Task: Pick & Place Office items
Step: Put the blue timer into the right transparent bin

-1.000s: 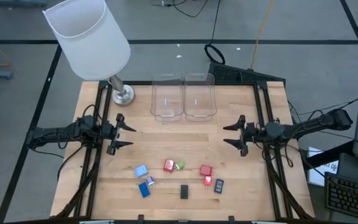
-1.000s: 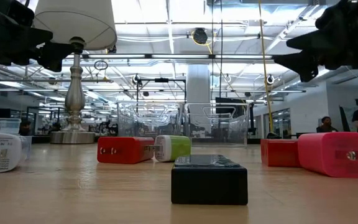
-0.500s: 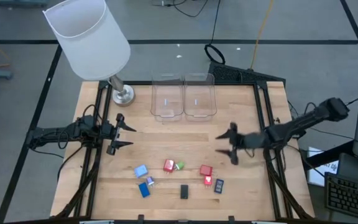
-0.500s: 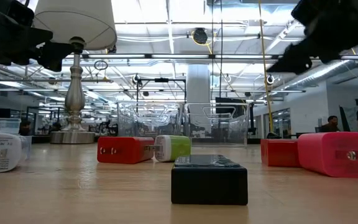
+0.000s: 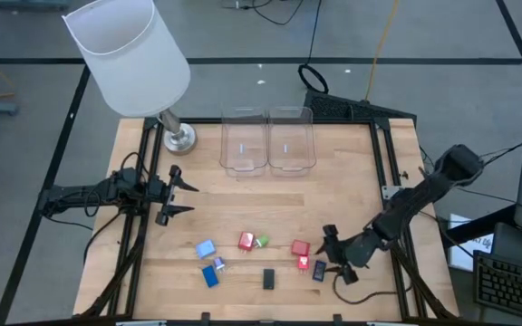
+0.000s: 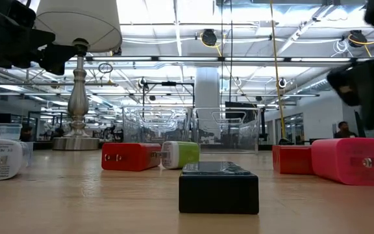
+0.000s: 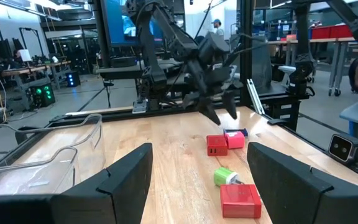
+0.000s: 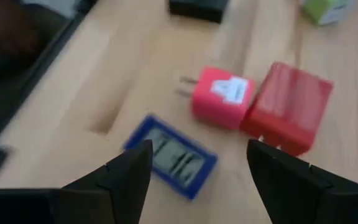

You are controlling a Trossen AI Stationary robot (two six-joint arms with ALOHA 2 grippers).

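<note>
The office items lie loose on the near half of the table: a light blue piece (image 5: 205, 249), a dark blue piece (image 5: 210, 276), a red piece (image 5: 246, 241), a green piece (image 5: 262, 242), a black piece (image 5: 268, 279), a second red piece (image 5: 300, 247), a pink piece (image 5: 304, 263) and a flat dark blue piece (image 5: 319, 271). My right gripper (image 5: 333, 254) is open and hovers just right of that last group. In its wrist view the flat dark blue piece (image 8: 169, 155) lies ahead of the spread fingers. My left gripper (image 5: 187, 195) waits open at the table's left.
Two clear bins (image 5: 244, 142) (image 5: 291, 140) stand side by side at the far edge. A lamp with a large white shade (image 5: 130, 54) stands on its metal base (image 5: 179, 138) at the far left corner. Bare wood lies between the bins and the items.
My right gripper has swung from the table's right middle toward the near edge and down, ending beside the red, pink and dark blue pieces. It stays open. The items have not moved.
</note>
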